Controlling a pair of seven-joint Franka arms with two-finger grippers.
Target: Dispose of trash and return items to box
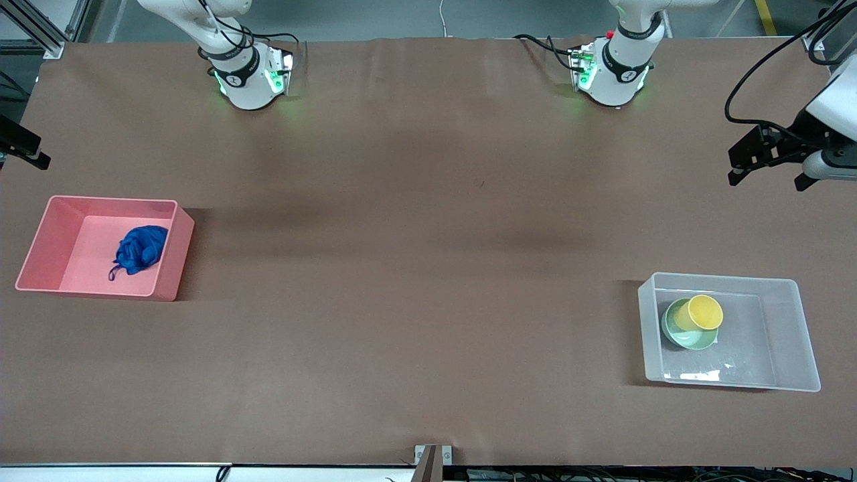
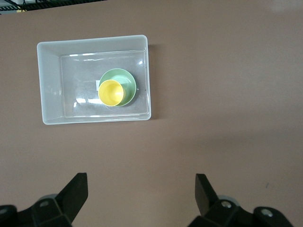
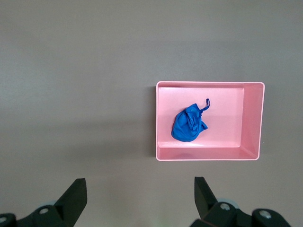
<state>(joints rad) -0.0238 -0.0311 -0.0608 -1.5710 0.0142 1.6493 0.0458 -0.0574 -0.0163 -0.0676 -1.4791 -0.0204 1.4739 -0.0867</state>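
No legible writing is seen. The blue trash (image 1: 138,250) is held in the pink bin (image 1: 50,231). The yellow cup (image 1: 700,313) is nested in the mint bowl (image 1: 685,335), inside the clear box (image 1: 790,321). The left gripper (image 2: 142,194), fingers spread, is raised near the box; the right gripper (image 3: 139,196), likewise spread, is raised near the pink bin.

The brown table (image 1: 428,268) carries 2 bins: the pink bin (image 1: 167,268) toward the right arm's end and the clear box (image 1: 800,335) toward the left arm's end.
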